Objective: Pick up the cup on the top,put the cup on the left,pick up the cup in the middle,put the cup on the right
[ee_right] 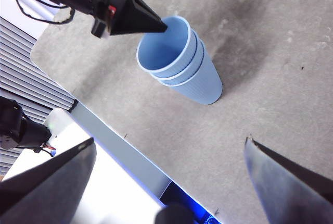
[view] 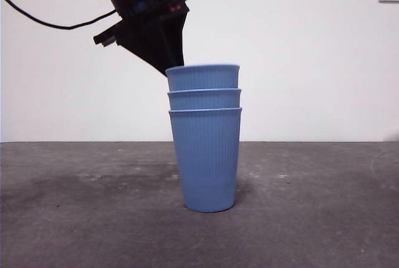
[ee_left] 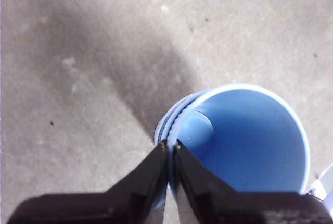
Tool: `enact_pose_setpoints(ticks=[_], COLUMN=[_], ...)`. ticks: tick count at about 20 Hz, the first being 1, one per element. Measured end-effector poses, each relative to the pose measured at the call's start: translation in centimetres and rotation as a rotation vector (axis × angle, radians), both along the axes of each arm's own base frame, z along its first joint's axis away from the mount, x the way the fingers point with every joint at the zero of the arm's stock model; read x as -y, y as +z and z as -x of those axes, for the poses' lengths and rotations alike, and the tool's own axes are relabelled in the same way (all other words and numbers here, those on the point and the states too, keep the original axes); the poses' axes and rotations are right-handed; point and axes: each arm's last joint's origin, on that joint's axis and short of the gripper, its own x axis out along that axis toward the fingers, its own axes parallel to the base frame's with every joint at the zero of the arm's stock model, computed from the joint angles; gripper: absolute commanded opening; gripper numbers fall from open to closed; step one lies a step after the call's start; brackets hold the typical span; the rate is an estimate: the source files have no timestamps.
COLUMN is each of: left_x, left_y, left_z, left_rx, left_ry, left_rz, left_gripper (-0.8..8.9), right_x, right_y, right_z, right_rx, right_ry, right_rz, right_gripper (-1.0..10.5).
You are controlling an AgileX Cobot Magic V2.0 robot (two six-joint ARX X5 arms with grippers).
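Three blue cups nested upright in one stack near the middle of the surface (view: 75, 218): top cup (view: 203, 77), middle cup (view: 204, 99), bottom cup (view: 206, 162). Left claw (ee_left: 170, 144) is at the top cup's rim, on the stack's left side; jaws pinched narrow on the rim wall, one jaw inside, one outside. Only the left wrist view shows that pinch; the front view just shows a dark wedge meeting the rim from the upper left. The left wrist view also shows the top cup's smooth inside and round floor. The front view shows fine vertical ribbing on the outer walls, tapered sides, three stepped rims. Right claw (ee_right: 169, 153) is high, well apart from the stack, jaws spread wide, holding nothing. Surface is grey, matte, mottled with pale scuffs. White wall (view: 312, 62) behind.
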Motion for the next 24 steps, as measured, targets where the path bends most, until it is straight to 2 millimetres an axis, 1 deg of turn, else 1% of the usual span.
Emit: enact_pose_setpoints(ticks=[4, 9, 11, 15, 17, 19, 20, 21, 24], left_x=[0.0, -0.5, -0.7, -1.7, -2.4, -3.4, -4.3, -5.1, -8.3], left_y=[1.6, 4.0, 5.7, 10.5, 12.0, 12.6, 12.7, 12.8, 13.1], left_z=[0.0, 0.6, 1.0, 2.2, 2.9, 3.4, 3.4, 3.2, 1.9], left_rx=[0.010, -0.025, -0.001, 0.121, 0.164, 0.208, 0.210, 0.209, 0.208], left_ry=[-0.003, -0.033, -0.045, -0.046, -0.036, 0.006, 0.031, 0.052, 0.156], left_rz=[0.013, -0.025, -0.019, 0.042, 0.024, -0.049, -0.080, -0.088, -0.104], left_gripper=[-0.08, -0.08, -0.08, -0.08, -0.08, -0.08, -0.08, -0.08, -0.08], right_x=[0.0, 0.0, 0.0, 0.0, 0.0, 0.0, 0.0, 0.0, 0.0], right_y=[0.0, 0.0, 0.0, 0.0, 0.0, 0.0, 0.0, 0.0, 0.0], right_z=[0.0, 0.0, 0.0, 0.0, 0.0, 0.0, 0.0, 0.0, 0.0], right_rx=[0.000, 0.000, 0.000, 0.000, 0.000, 0.000, 0.000, 0.000, 0.000], right_ry=[0.000, 0.000, 0.000, 0.000, 0.000, 0.000, 0.000, 0.000, 0.000], right_rz=[0.000, 0.000, 0.000, 0.000, 0.000, 0.000, 0.000, 0.000, 0.000], right_gripper=[4.8, 4.8, 4.8, 4.8, 4.8, 4.8, 4.8, 4.8, 4.8])
